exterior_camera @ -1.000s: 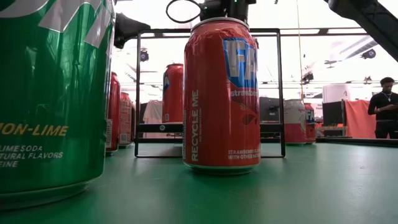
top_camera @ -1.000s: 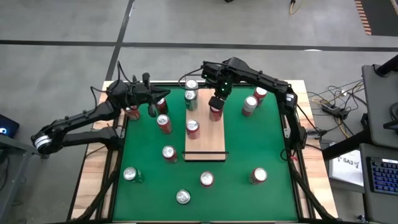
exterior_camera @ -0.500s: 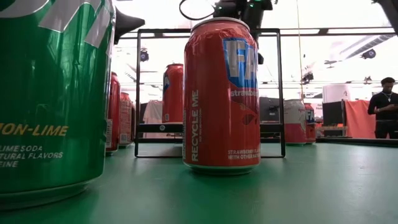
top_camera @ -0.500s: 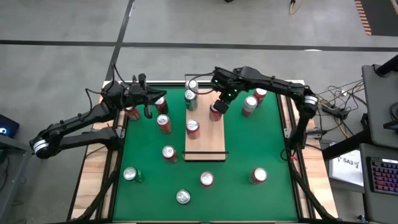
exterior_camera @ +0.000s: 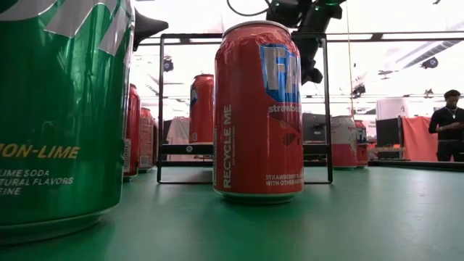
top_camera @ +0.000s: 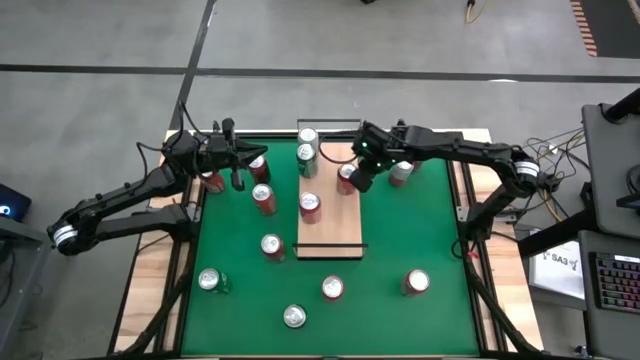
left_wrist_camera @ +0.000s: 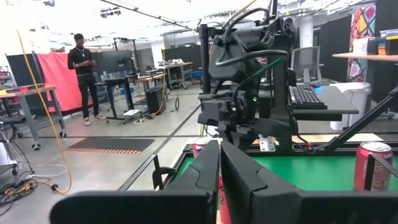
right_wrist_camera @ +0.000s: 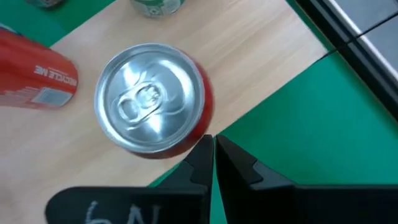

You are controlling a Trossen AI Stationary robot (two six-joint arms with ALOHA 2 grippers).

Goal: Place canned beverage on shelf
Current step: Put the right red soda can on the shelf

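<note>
High view: shelf [top_camera: 331, 235] lies mid-mat with cans on its far half — a green one and a silver-grey one at the far left [top_camera: 307, 152], a red can [top_camera: 310, 205] nearer the middle, and another red can [top_camera: 346, 178] at the right edge. Right gripper [top_camera: 362, 176] hovers just beside that last can, jaws closed and empty. Left gripper [top_camera: 238, 165] waits at the far left, jaws closed, holding nothing. Judged part-done: several loose cans [top_camera: 332, 288] remain on the green mat [top_camera: 440, 320].
</note>
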